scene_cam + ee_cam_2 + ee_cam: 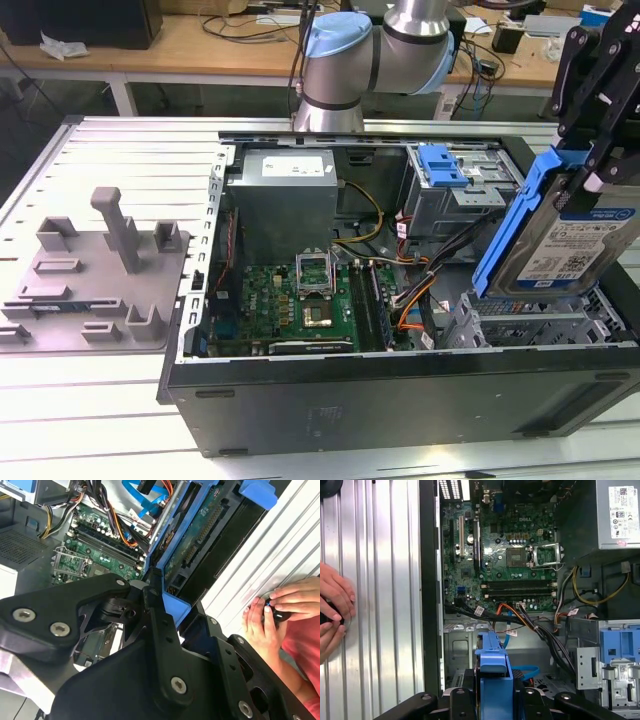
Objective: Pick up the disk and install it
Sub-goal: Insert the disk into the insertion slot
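The disk (575, 235), a silver drive with a white-and-blue label in a blue carrier bracket, hangs tilted on its edge at the exterior view's right. It sits just above the grey drive cage (530, 322) at the near right corner of the open computer case. My gripper (592, 160) is shut on the disk's upper end. In the second wrist view the disk's green circuit side (197, 535) and blue frame run away from my black fingers (152, 605). In the first wrist view the blue carrier edge (493, 672) stands between the black gripper links, over the cage floor (465, 650).
The open case holds a green motherboard (300, 295), a grey power-supply box (285, 200), bundled cables (420, 275) and a bay with a blue latch (443, 165). A grey fixture (100, 270) lies on the ribbed table. A person's hands (332, 610) rest on the table beside the case.
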Motion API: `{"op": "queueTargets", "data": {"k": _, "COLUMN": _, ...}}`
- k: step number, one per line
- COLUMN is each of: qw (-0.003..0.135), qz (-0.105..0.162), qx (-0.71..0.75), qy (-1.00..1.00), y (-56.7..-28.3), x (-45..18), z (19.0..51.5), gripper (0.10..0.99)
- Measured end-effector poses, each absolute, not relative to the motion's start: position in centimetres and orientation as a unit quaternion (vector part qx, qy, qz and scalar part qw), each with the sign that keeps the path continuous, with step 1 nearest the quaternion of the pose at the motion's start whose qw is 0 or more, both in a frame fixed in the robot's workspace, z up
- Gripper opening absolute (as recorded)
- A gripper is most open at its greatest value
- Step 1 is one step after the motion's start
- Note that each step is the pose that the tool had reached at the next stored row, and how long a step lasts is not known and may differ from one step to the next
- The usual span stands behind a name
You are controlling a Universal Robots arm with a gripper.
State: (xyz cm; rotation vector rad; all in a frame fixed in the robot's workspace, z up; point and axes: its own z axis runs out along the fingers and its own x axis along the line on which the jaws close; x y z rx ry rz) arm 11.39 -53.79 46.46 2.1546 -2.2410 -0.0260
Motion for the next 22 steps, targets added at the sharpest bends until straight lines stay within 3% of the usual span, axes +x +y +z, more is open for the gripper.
{"op": "queueTargets", "data": {"k": 22, "qw": 0.016, "qz": -0.008, "qx": 0.693, "qy": -0.721, "y": -54.1, "x": 11.4, "z": 45.3, "gripper": 0.365}}
